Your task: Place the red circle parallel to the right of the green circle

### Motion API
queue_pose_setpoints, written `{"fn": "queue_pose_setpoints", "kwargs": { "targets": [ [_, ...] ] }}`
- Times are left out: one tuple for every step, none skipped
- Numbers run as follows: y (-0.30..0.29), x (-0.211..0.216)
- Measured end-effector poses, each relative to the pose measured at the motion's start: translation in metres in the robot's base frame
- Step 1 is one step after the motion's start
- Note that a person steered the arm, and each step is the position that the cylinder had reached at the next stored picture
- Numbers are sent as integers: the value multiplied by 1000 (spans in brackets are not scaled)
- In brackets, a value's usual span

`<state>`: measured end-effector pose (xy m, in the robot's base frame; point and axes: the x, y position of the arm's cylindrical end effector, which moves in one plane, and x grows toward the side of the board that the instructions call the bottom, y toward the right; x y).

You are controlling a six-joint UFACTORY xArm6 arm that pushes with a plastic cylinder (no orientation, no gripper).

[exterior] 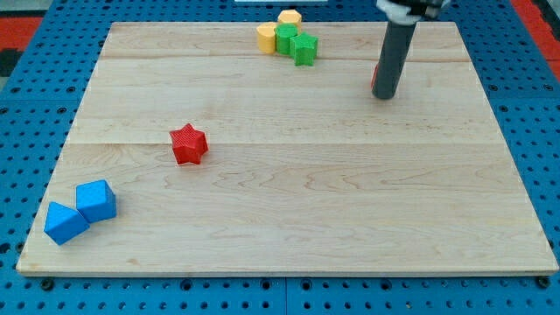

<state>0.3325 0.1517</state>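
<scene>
Camera view: one frame, a wooden board [289, 219] on a blue pegboard [26, 131].
My tip: the dark rod comes down at the view's upper right; its end [383, 96] rests on the board. It has no jaws and grasps nothing.
Red circle: only a red sliver [374, 77] shows at the rod's left edge, touching it; its shape cannot be made out.
Green circle: a green block [285, 38] in the cluster at the view's top, well left of my tip.
Cluster: green star [304, 49], green block, yellow block [267, 38], another yellow block [290, 17], all touching.
Red star: [187, 144], alone, left of centre.
Blue blocks: a cube [95, 200] and a wedge-like one [64, 222], touching, bottom left.
</scene>
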Motion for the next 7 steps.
{"fn": "queue_pose_setpoints", "kwargs": {
  "targets": [
    [19,-55],
    [28,-56],
    [-28,-29],
    [-130,-37],
    [-194,-56],
    [-225,-96],
    [-226,-139]
  ]
}}
